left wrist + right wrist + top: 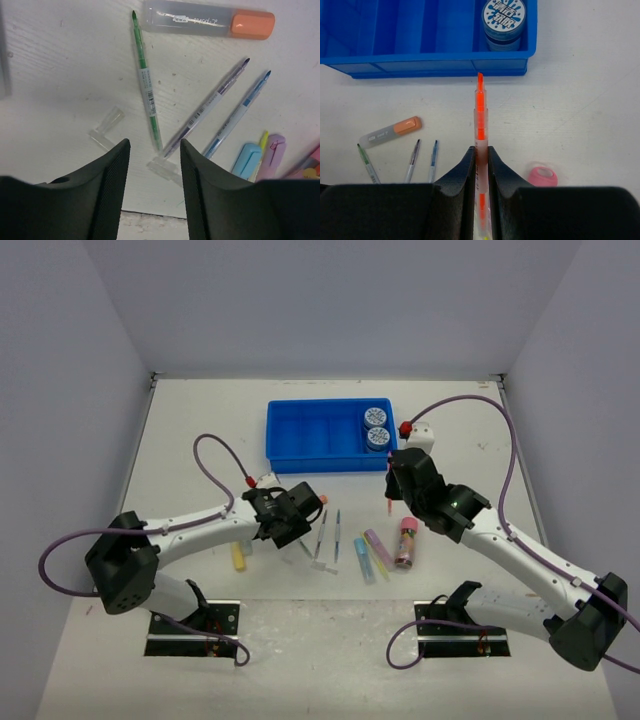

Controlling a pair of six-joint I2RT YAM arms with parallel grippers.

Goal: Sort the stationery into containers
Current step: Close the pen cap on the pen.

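Note:
The blue tray (300, 462) stands at the back centre with two jars with patterned lids (376, 428) in its right end. My right gripper (480, 152) is shut on a thin orange pen (480, 112), held above the table and pointing at the tray's front wall (430, 65), near one jar (503, 15). My left gripper (153, 145) is open and empty above the table. Beyond it lie a green pen (146, 85), a purple pen (210, 105), a blue pen (240, 112) and an orange-capped marker (207, 20).
A blue marker (362, 560), a purple marker (378, 548) and the pink tube (406, 542) lie right of the pens. A yellow marker (238, 556) lies under the left arm. Clear pen caps (106, 127) lie near the left fingers.

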